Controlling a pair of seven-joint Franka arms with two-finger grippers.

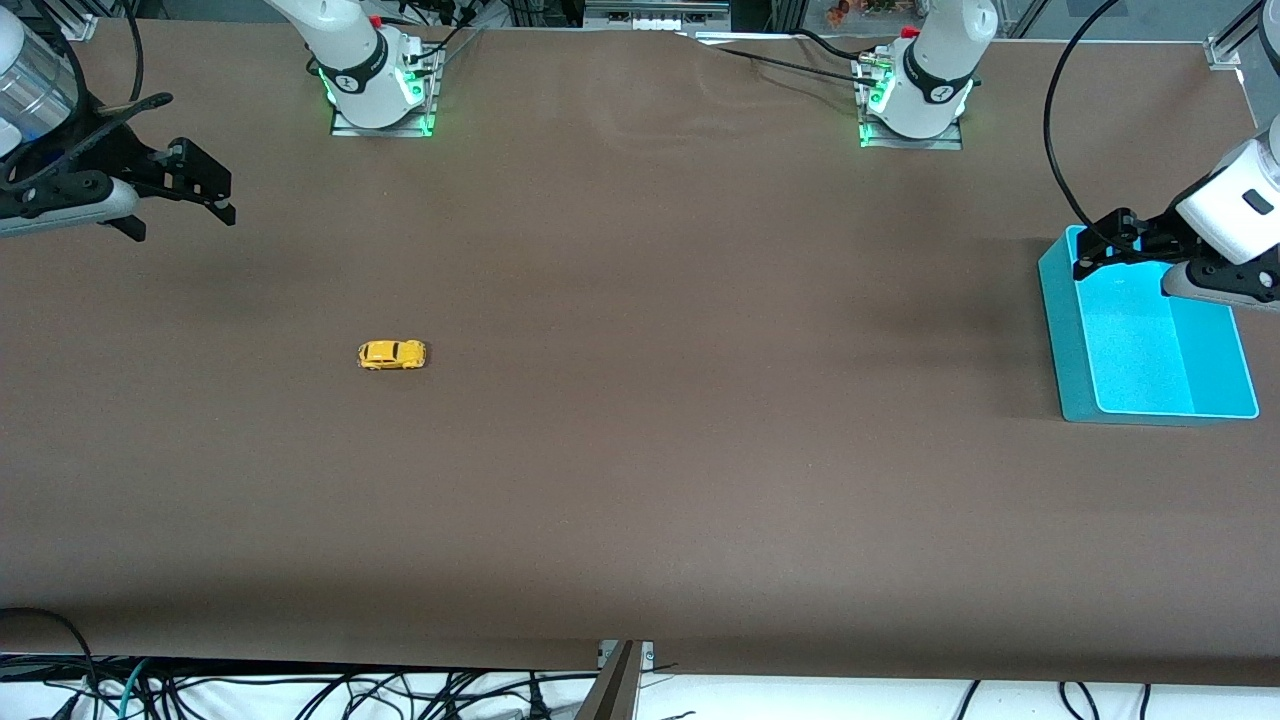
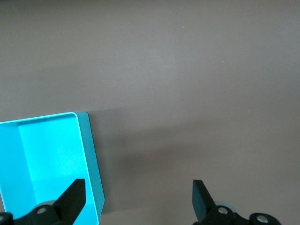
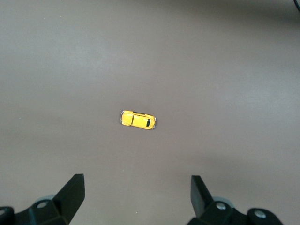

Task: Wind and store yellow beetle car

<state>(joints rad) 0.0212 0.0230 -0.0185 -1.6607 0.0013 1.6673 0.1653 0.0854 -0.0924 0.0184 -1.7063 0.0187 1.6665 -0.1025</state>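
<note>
The yellow beetle car stands alone on the brown table, toward the right arm's end; it also shows in the right wrist view. My right gripper hangs open and empty above the table at that end, apart from the car; its open fingers frame bare table. My left gripper is open and empty, in the air over the corner of a cyan bin at the left arm's end. In the left wrist view, one finger is over the bin's wall.
The cyan bin holds nothing that I can see. The two arm bases stand at the table's edge farthest from the front camera. Cables hang below the table's edge nearest that camera.
</note>
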